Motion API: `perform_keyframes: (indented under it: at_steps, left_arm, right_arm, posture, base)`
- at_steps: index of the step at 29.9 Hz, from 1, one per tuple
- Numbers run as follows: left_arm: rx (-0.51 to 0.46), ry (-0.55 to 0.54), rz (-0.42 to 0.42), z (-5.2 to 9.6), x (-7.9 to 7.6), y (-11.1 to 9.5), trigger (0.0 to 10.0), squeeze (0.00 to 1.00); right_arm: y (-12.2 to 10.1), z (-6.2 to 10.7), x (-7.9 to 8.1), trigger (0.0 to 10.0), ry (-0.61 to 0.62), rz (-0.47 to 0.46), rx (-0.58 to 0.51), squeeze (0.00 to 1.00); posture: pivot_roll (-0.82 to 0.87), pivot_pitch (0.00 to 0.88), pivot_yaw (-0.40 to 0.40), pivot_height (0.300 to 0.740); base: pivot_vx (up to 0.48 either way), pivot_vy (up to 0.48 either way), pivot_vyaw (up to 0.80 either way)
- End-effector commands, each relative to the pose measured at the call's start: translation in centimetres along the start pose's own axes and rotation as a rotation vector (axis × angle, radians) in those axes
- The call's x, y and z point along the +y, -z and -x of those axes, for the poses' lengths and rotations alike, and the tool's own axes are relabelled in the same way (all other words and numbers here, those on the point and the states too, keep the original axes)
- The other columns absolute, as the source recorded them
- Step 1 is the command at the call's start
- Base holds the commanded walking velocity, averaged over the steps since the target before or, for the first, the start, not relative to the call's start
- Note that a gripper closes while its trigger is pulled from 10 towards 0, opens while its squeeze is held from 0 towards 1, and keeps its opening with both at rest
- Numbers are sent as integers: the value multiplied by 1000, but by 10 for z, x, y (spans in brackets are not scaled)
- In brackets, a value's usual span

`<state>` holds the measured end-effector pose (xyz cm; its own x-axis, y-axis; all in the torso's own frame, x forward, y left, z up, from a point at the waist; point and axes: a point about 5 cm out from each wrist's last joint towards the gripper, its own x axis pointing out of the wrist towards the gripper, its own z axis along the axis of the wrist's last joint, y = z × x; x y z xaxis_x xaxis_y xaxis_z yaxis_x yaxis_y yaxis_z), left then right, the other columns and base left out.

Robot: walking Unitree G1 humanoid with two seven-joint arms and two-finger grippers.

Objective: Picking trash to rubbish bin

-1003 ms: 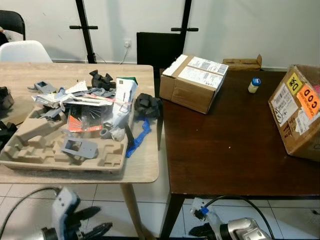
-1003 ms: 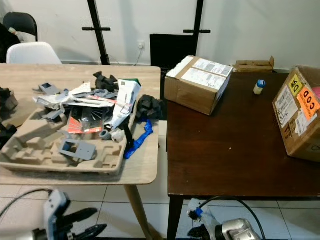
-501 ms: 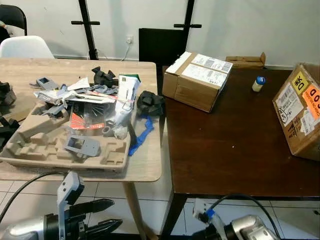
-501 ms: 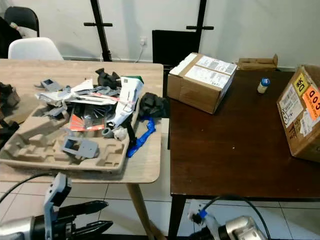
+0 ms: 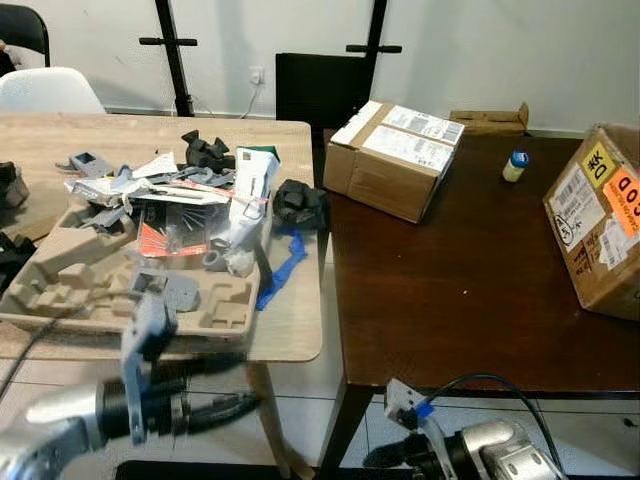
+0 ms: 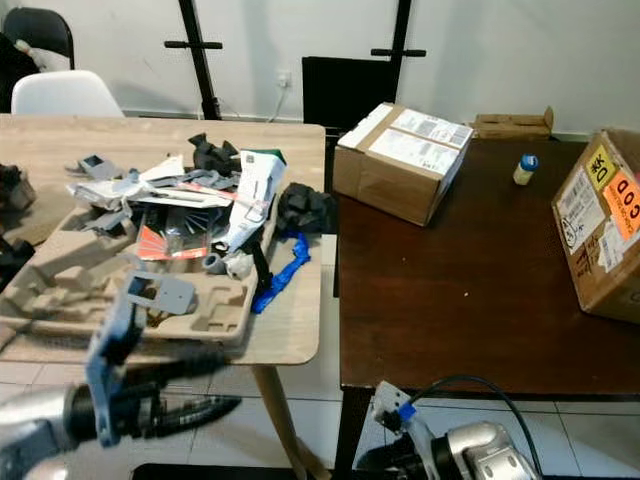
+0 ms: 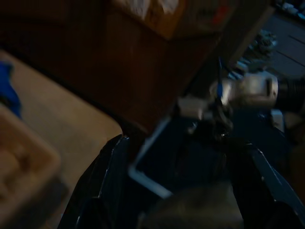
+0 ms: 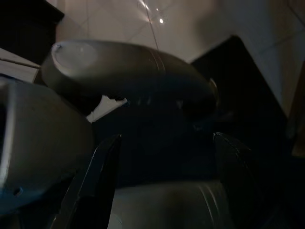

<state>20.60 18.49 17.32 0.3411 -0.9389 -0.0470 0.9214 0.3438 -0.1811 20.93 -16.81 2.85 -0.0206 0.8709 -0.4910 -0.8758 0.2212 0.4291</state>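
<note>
A heap of trash lies on the light wooden table (image 5: pixel 290 340). A moulded pulp tray (image 5: pixel 60 290) holds grey plastic parts (image 5: pixel 165 290), a red leaflet (image 5: pixel 165 238) and a white carton (image 5: pixel 250 185). A black crumpled lump (image 5: pixel 300 203) and a blue strip (image 5: pixel 280 270) lie beside the tray. My left gripper (image 5: pixel 235 388) hovers, blurred, in front of the table's edge, its fingers (image 7: pixel 95 191) open and empty. My right arm (image 5: pixel 480 450) hangs low in front of the dark table, and its gripper (image 8: pixel 162 191) is open and empty.
A dark brown table (image 5: pixel 450 300) adjoins on the right, carrying a taped cardboard box (image 5: pixel 395 160), a larger box with orange labels (image 5: pixel 595 215) and a small blue-capped bottle (image 5: pixel 514 165). A white chair (image 5: pixel 50 92) and black stands (image 5: pixel 172 55) are at the back.
My left arm has risen in front of the wooden table's edge and is motion-blurred. The camera has shifted slightly. The trash has not moved.
</note>
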Motion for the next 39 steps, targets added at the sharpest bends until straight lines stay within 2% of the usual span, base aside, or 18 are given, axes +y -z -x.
perform_keyframes:
  at_steps: [1,4,7,8,11,12,16,17,20,25,26,28,29,32,34,36,38,39]
  left_arm:
    - [-20,-52,-48,0,7,-16,10000,0]
    - [-40,-97,-76,-2,14,-24,10000,0]
    - [-154,-308,-86,0,43,-48,10000,0]
    - [-154,-308,-86,0,43,-48,10000,0]
    - [-108,-516,-98,10,69,-56,10000,0]
    - [-108,-516,-98,10,69,-56,10000,0]
    - [-72,-679,-90,23,89,-58,10000,0]
    - [-72,-679,-90,23,89,-58,10000,0]
    - [-23,-743,-60,28,96,-55,10000,0]
    - [72,-745,-19,27,96,-50,10000,0]
    - [123,-742,-24,28,95,-50,10000,0]
    - [212,-659,-152,29,85,-57,10000,0]
    - [212,-659,-152,29,85,-57,10000,0]
    - [308,-546,-276,38,73,-64,10000,0]
    - [372,-533,-334,53,73,-69,10000,0]
    - [397,-527,-400,64,75,-71,10000,0]
    - [398,-538,-411,68,76,-73,10000,0]
    - [431,-572,-412,79,80,-74,10000,0]
  right_arm:
    - [-13,0,3,10000,-12,28,-48,0]
    - [-20,1,4,10000,-15,45,-61,0]
    - [-34,5,0,10000,18,83,-97,0]
    - [-34,5,0,10000,18,83,-97,0]
    - [-57,13,0,10000,33,126,-185,0]
    - [-57,13,0,10000,33,126,-185,0]
    - [-94,22,0,10000,40,176,-329,0]
    - [-94,22,0,10000,40,176,-329,0]
    - [-123,30,-1,10000,63,234,-435,0]
    - [-142,37,-1,10000,74,270,-510,0]
    - [-150,41,0,10000,71,283,-537,0]
    - [-156,44,2,10000,68,301,-548,0]
    - [-156,44,2,10000,68,301,-548,0]
    - [-156,45,1,10000,74,302,-533,0]
    - [-154,43,-1,10000,76,293,-521,0]
    - [-152,41,-2,10000,73,284,-519,0]
    - [-152,41,-2,10000,72,280,-519,0]
    - [-152,40,-2,10000,70,274,-518,0]
  posture:
    - [-28,80,-26,740]
    - [-28,80,-26,740]
    - [-30,81,-13,740]
    - [-30,81,-13,740]
    - [-30,83,-7,740]
    - [-30,83,-7,740]
    - [-31,84,-2,740]
    - [-31,84,-2,740]
    - [-32,85,-3,740]
    - [-31,84,-7,740]
    - [-31,83,-9,740]
    - [-31,81,-13,740]
    - [-31,81,-13,740]
    - [-27,77,-17,740]
    - [-23,74,-19,740]
    - [-21,73,-23,740]
    - [-21,72,-23,740]
    - [-19,73,-25,740]
  base:
    - [0,0,0]
    - [0,0,0]
    - [0,0,0]
    - [0,0,0]
    - [0,0,0]
    - [0,0,0]
    - [0,0,0]
    - [0,0,0]
    - [0,0,0]
    - [0,0,0]
    - [0,0,0]
    - [0,0,0]
    - [0,0,0]
    - [0,0,0]
    - [0,0,0]
    - [0,0,0]
    - [0,0,0]
    - [0,0,0]
